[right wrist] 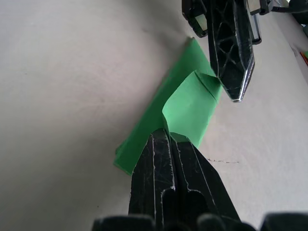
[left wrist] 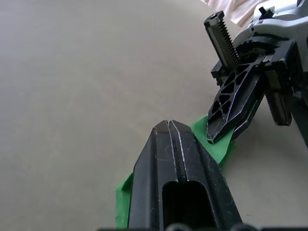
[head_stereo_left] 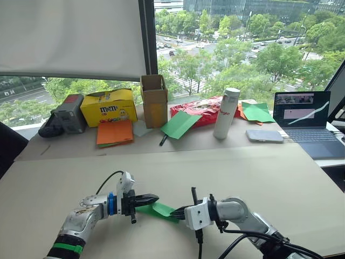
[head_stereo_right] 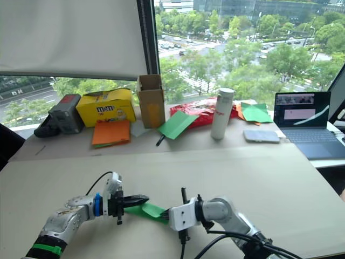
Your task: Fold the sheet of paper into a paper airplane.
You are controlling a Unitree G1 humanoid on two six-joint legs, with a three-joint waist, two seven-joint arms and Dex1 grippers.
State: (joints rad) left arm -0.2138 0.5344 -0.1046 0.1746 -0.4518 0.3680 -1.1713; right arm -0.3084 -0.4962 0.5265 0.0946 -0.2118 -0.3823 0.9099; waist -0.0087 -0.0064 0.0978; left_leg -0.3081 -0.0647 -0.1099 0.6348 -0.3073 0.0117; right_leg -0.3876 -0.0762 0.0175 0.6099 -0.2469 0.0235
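Around the folded green paper the table (head_stereo_left: 259,178) lies bare on every side; beyond it, a white bottle (head_stereo_left: 226,113) and cardboard box (head_stereo_left: 154,100) stand well apart.

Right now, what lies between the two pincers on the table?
Only the folded green paper lies between the left pincer and the right pincer; both eye views show it, the right pincer shut on one end.

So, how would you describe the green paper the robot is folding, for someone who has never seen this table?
Look at the near part of the big beige table, between the two arms. The folded green paper lies there, with the right claw shut on one end. The other green sheets lie far back near the window, untouched.
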